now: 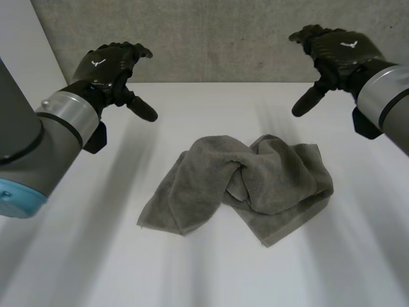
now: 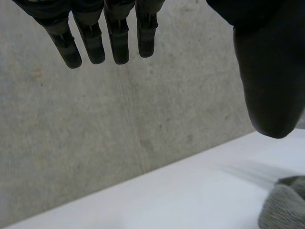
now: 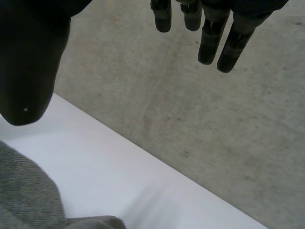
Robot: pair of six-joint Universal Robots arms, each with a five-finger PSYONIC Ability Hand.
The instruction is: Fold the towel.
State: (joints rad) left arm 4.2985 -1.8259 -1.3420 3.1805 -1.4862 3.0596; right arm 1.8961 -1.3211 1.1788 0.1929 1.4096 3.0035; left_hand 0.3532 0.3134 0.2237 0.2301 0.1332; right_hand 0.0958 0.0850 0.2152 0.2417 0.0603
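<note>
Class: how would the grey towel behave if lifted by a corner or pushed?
The grey towel lies crumpled in soft folds, so it is probably floppy and would sag when lifted. Its matte pile suggests little slip. Pushed across the white table, it would likely bunch.

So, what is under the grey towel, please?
The towel lies crumpled on the white table, which shows all around it. Its bunched folds cover whatever is beneath them, so that part cannot be seen.
</note>
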